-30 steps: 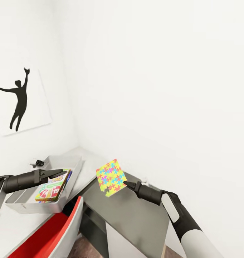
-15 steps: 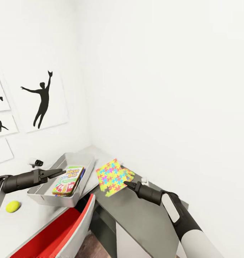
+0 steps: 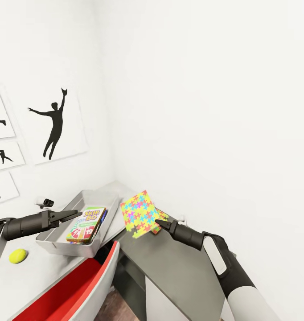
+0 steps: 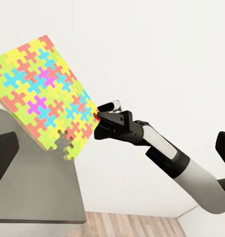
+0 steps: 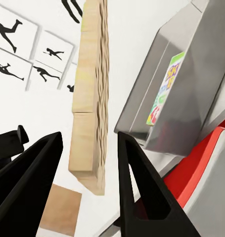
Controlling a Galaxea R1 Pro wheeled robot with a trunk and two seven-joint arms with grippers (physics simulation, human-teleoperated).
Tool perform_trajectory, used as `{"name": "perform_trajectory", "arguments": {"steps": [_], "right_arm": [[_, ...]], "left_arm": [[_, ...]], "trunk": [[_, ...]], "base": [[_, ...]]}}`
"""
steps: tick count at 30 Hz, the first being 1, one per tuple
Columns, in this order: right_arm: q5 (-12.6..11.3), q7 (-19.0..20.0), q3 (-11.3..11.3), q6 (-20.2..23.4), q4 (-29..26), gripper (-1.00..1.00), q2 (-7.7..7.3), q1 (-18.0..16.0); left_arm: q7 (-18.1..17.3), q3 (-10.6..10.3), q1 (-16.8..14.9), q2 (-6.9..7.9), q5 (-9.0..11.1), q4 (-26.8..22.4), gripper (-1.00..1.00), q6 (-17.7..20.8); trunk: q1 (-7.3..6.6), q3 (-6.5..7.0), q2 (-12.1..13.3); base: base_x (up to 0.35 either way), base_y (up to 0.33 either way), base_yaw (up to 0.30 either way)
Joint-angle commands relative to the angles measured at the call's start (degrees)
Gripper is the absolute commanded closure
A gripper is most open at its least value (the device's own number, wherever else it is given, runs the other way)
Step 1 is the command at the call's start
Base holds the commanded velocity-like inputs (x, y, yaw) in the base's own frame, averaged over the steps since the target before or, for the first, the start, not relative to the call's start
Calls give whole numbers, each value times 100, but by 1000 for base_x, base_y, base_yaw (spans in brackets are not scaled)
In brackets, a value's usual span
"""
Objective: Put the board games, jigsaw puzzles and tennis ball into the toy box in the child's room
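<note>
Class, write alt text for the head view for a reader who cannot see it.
The right gripper holds a thin multicoloured jigsaw puzzle square by its edge above the dark-grey desk wing. Beside it, the shallow light-grey toy box holds a Skip-Bo game box; the left gripper hovers over it.

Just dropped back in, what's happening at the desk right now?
The right hand holds a thin multicoloured jigsaw puzzle square by its edge, lifted above the dark-grey desk wing. A second puzzle peeks out behind it. The shallow light-grey toy box holds the Skip-Bo game box. The left hand hovers over that box, and the yellow-green tennis ball lies on the desk.
</note>
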Motion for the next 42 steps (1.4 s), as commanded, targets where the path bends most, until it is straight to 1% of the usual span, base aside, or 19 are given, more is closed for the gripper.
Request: {"name": "perform_trajectory", "arguments": {"steps": [1, 9, 17, 36, 42], "right_arm": [[-16, 5, -7, 27, -1, 100, 3, -2], [-8, -19, 6, 3, -31, 100, 31, 2], [-8, -30, 10, 2, -28, 100, 41, 3], [-8, 7, 9, 2, -32, 100, 6, -2], [-8, 14, 3, 2, -30, 100, 0, 3]], "left_arm": [[-24, -1, -1, 1, -2, 1, -100, 61], [-24, 8, -1, 10, 6, 8, -100, 54], [-24, 13, -1, 10, 8, 10, -100, 52], [-24, 16, -1, 10, 1, 27, -100, 36], [-24, 17, -1, 10, 1, 28, -100, 37]], "trunk": [[2, -3, -4], [2, 0, -4], [2, 1, -4], [2, 0, -4], [2, -3, -4]], "base": [[0, 0, 0], [0, 0, 53], [0, 0, 274], [0, 0, 292], [0, 0, 100]]}}
